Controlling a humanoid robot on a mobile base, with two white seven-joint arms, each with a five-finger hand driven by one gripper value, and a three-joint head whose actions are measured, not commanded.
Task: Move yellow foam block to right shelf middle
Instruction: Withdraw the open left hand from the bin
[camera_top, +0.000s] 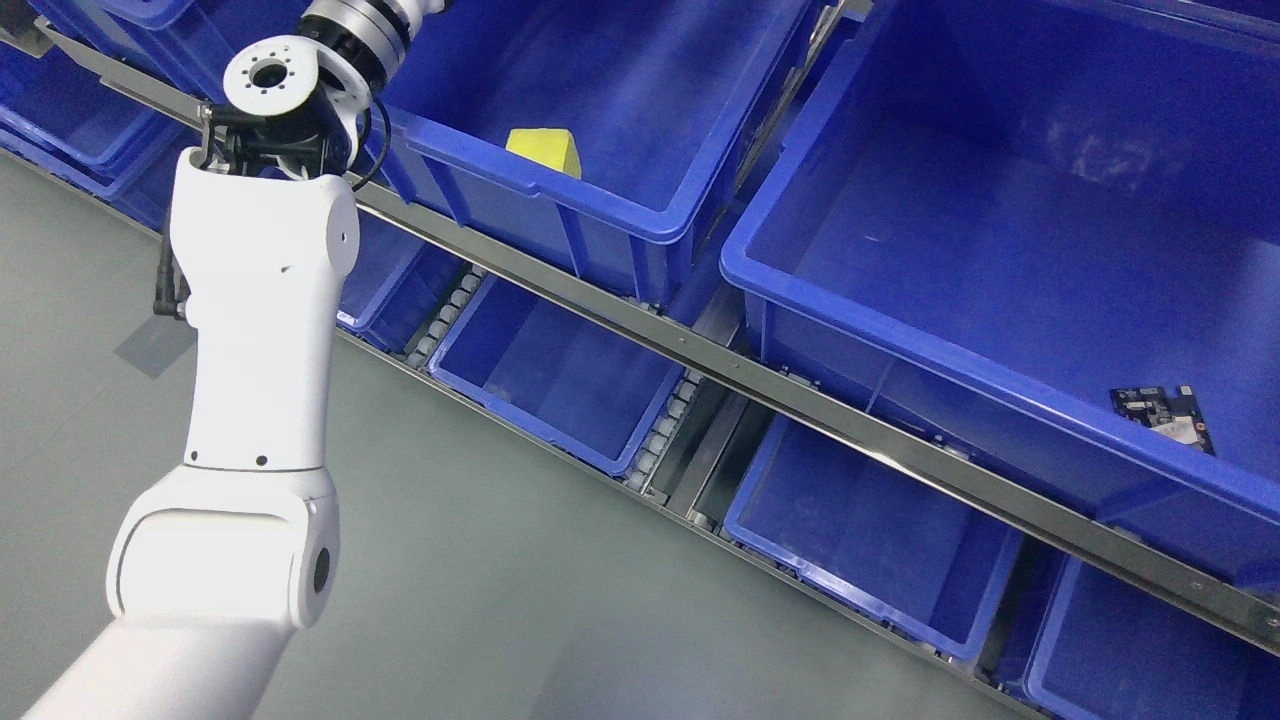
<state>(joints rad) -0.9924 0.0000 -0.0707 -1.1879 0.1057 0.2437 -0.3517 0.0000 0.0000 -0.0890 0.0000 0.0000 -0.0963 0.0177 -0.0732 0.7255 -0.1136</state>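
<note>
A yellow foam block (546, 151) lies in a blue bin (640, 215) on the middle shelf level, against the bin's front wall. My left arm (260, 330) rises from the lower left, and its wrist leaves the picture at the top edge, so the hand is out of view. A larger blue bin (900, 340) stands to the right on the same level. My right arm does not show.
A small dark circuit board (1165, 417) lies in the right bin's front corner. A metal shelf rail (800, 400) runs diagonally below the bins. More blue bins (560, 380) sit on the lower level. Grey floor (480, 580) is at the lower left.
</note>
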